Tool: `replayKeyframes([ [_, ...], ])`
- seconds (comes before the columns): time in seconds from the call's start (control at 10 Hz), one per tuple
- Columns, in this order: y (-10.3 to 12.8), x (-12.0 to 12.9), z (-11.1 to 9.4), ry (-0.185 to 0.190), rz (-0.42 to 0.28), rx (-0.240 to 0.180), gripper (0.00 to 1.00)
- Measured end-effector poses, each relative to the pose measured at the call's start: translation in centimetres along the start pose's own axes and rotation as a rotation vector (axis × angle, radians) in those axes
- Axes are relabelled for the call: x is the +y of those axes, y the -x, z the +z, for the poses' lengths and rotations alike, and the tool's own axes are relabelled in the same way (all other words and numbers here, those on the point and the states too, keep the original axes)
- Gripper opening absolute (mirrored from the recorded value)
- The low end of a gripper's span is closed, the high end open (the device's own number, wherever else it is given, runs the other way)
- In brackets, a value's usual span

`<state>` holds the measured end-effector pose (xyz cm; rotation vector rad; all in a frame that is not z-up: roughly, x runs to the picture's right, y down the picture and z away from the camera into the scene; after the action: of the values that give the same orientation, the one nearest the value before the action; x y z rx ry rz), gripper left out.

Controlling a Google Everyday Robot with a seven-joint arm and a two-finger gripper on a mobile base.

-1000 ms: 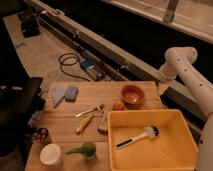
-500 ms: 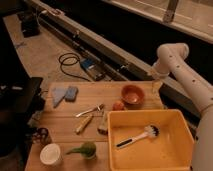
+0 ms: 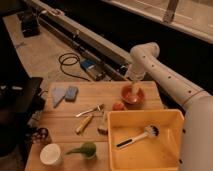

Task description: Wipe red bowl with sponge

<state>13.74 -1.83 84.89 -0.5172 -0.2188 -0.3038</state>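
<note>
Directly below the gripper point(image 3: 134, 90) sits the red bowl point(image 3: 131, 103); the jaws stand released, gripping nothing. The sponge point(image 3: 71, 93) lies well apart from the gripper.

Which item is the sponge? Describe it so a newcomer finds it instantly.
On the wooden table, look at the far-left corner as pictured, away from the round orange-red bowl over which the end effector hangs. The small blue rounded-rectangular sponge lies there beside a flat light-blue triangular cloth; it is the darker, blockier piece, nearer the bowl.

White tubular arm point(image 3: 167, 76), small dark dots, pale gripper point(image 3: 134, 93)
</note>
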Motion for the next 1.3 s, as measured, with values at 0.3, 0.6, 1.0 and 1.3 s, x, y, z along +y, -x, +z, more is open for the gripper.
replayKeyframes([
  [0.3,2.1,-0.1,0.1,0.006,-0.056,-0.023,0.74],
  [0.6,2.3,-0.2,0.2,0.006,-0.059,-0.025,0.74],
  [1.0,3.0,-1.9,-1.6,-0.012,-0.163,0.022,0.74],
  [1.3,6.9,-5.9,-1.7,-0.009,-0.312,0.042,0.74],
])
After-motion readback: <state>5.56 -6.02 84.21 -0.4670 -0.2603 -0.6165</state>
